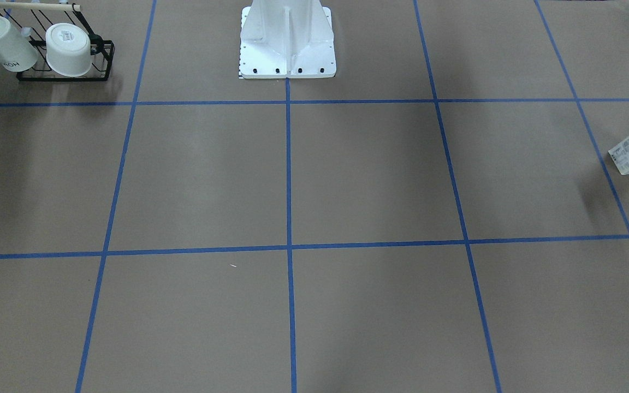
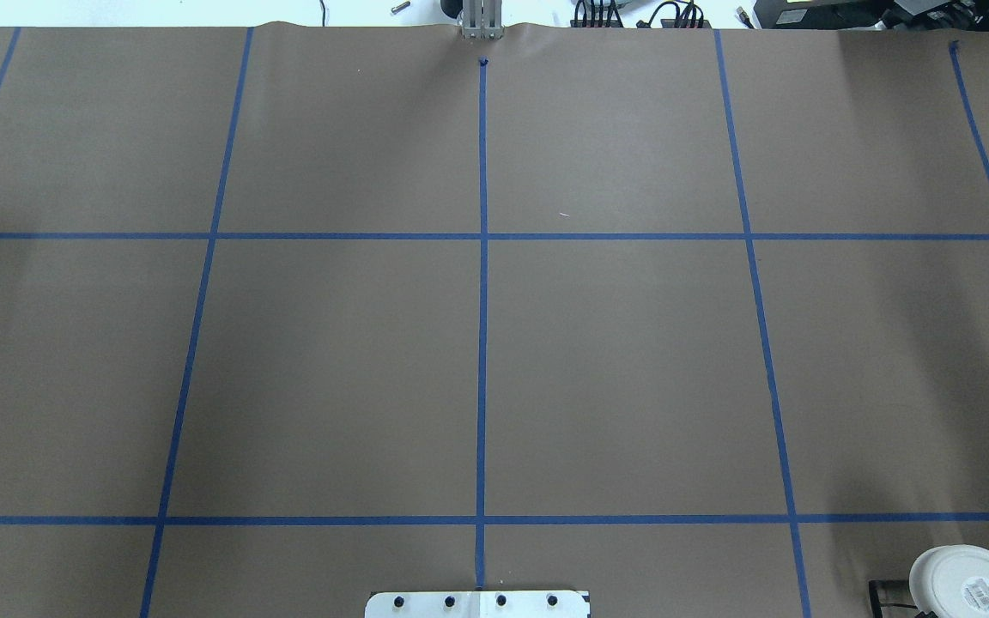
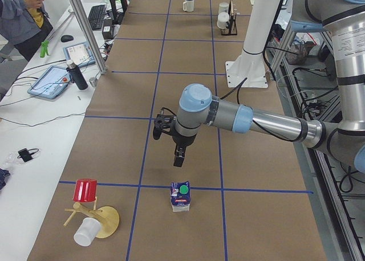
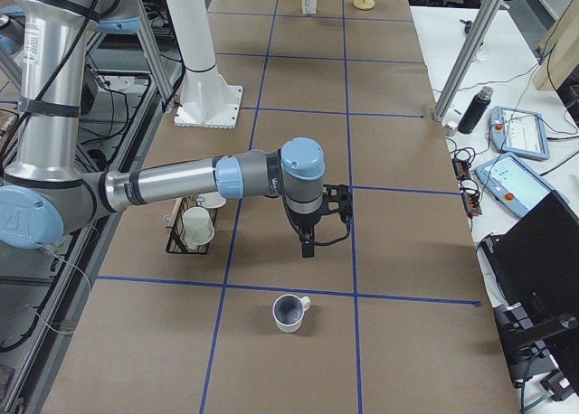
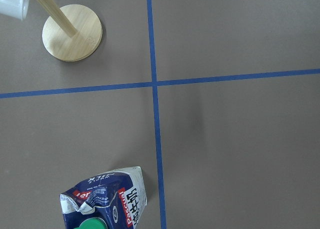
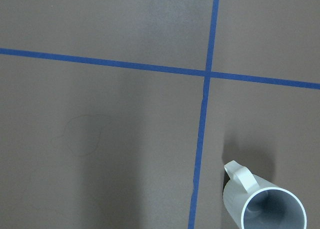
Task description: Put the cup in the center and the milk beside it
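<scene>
Starting the pickup, I judge: right claw (image 4: 308, 248) hangs near the small white grey-lined mug (image 4: 289, 313), left claw (image 3: 178, 158) near the blue-and-white milk carton (image 3: 181, 196), at opposite table (image 4: 271, 378) ends. Both claws are open. Next: lower onto the mug.

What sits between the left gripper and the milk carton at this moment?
Nothing solid: in the exterior left view only bare brown paper and one blue tape line separate the left gripper from the milk.
</scene>
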You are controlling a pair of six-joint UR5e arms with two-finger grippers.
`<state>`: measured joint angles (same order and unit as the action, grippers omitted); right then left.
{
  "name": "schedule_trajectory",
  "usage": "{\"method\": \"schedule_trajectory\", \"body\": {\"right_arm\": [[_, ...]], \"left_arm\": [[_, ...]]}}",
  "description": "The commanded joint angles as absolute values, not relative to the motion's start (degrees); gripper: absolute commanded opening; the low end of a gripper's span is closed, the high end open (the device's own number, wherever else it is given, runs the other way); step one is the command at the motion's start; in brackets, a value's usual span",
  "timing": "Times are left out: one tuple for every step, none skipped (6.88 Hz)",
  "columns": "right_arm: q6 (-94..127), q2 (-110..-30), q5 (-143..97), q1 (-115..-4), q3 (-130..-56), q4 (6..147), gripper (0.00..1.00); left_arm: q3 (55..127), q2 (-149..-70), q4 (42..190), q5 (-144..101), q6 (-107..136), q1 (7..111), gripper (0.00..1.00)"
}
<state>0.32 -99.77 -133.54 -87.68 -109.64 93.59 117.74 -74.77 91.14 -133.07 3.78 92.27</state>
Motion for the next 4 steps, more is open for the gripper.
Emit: {"method": "schedule_trajectory", "body": {"right_arm": [[-9.33,-97.84,-133.15,-88.5,-99.03,93.34,1.0],[-10.53,-97.21,-132.81,-89.03,-95.75,92.9,1.0],[-11.16,-97.73,-132.63,-89.03,-89.1,86.37,1.0],[-10.64,-97.56,-132.89,-89.03,-82.68,76.56,0.99]], "left_arm": [[117.42,-75.06,91.14,-132.98,3.78,92.2,0.98],[117.68,-75.23,91.14,-132.98,3.78,92.2,0.98],[117.69,-75.32,91.14,-132.98,3.78,92.2,0.98],[117.77,-75.32,91.14,-132.98,3.78,92.2,0.98]]}}
